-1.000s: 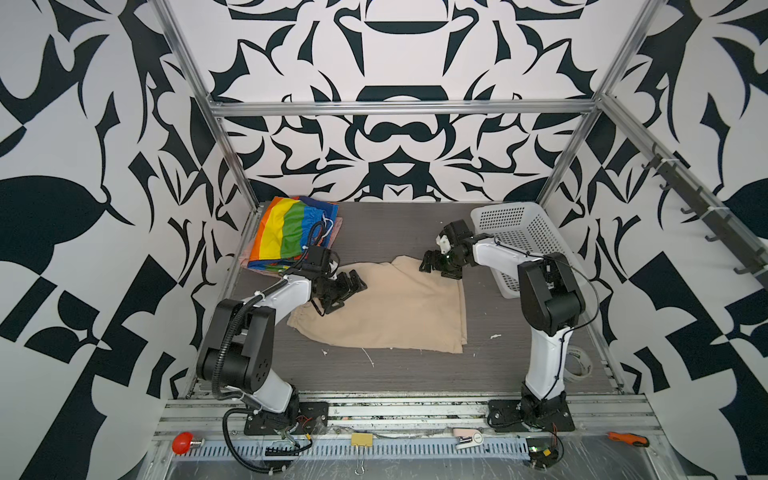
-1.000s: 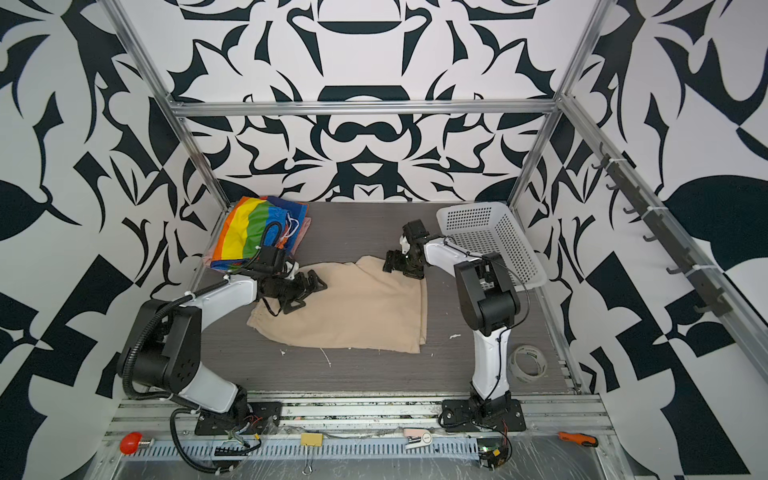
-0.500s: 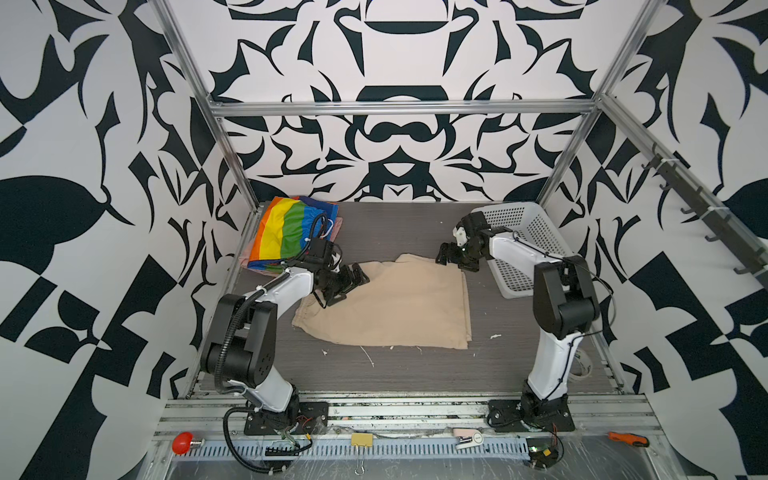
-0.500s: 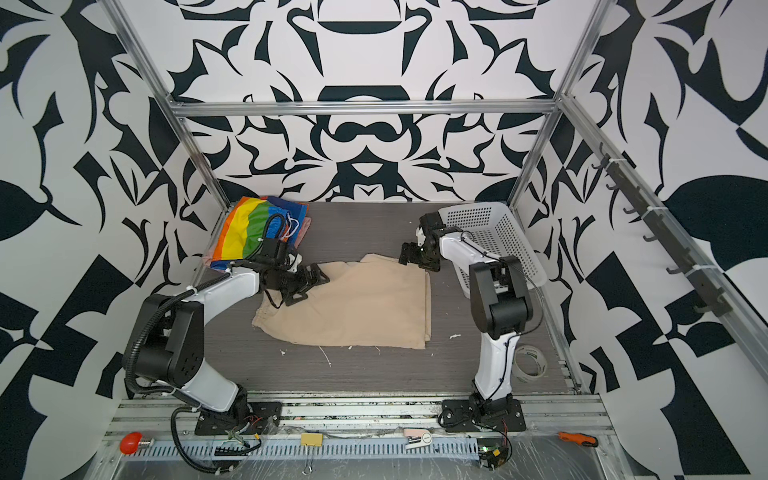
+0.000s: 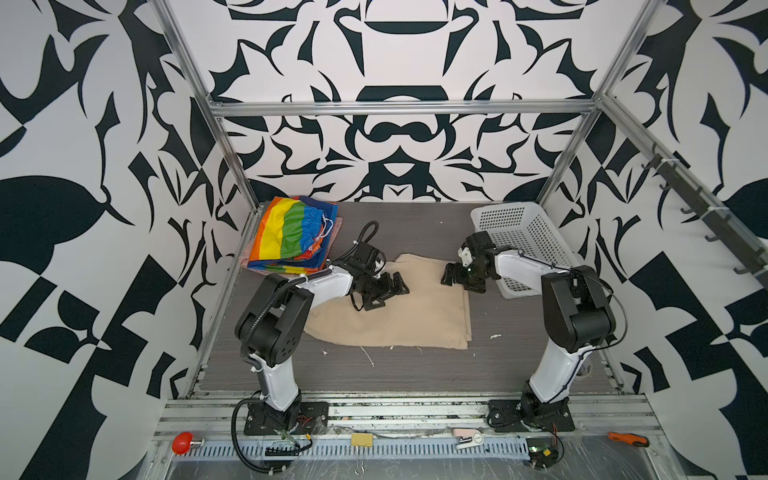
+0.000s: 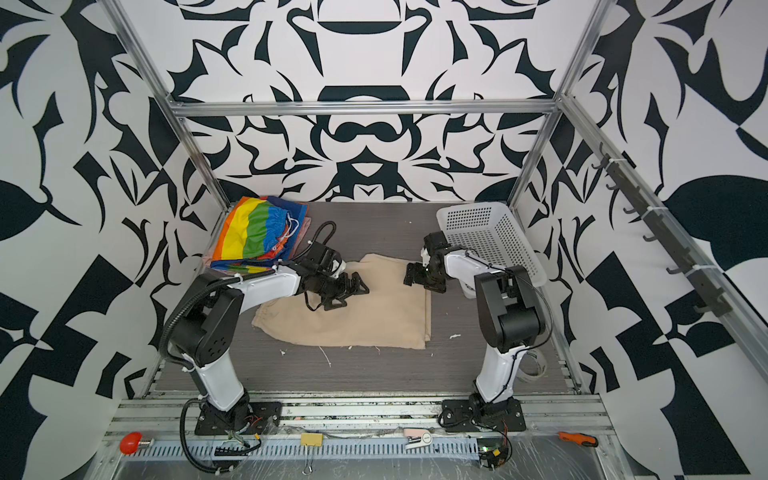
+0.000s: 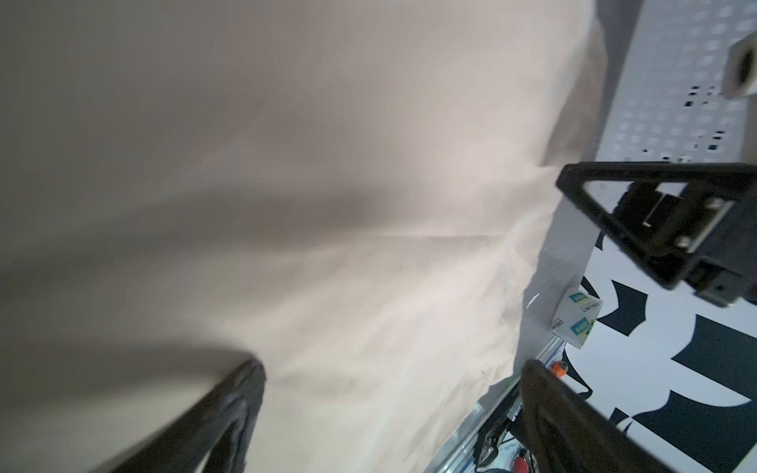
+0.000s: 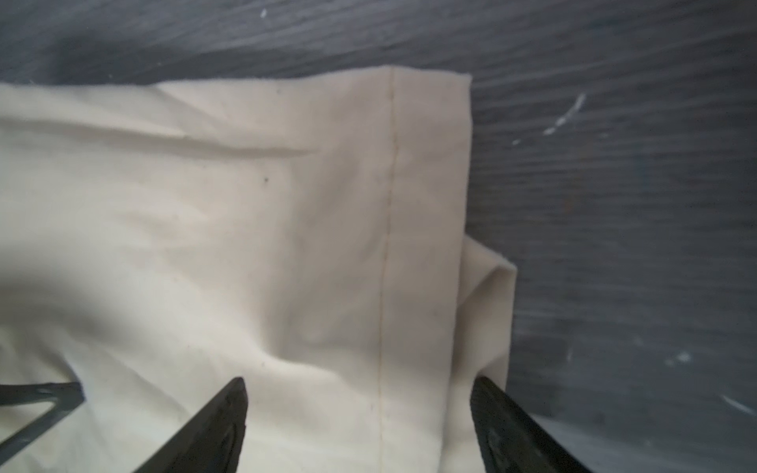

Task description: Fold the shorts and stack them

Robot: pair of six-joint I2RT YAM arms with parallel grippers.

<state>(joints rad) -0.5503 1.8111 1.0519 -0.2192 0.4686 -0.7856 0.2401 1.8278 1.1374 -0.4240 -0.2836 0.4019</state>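
At the far-right hem corner of the beige shorts (image 5: 399,316), risk: the right gripper (image 5: 459,280) pinches only the top layer, skewing the fold. Its jaws are spread, straddling that hem, gripping nothing. The left gripper (image 5: 387,293) has its jaws wide over the middle of the cloth, empty. Beyond the far-left corner lie the rainbow shorts (image 5: 291,237).

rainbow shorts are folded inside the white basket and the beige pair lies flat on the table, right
No: the rainbow-striped shorts lie folded at the back left of the table, outside the white basket, as both top views show. The beige shorts do lie flat.
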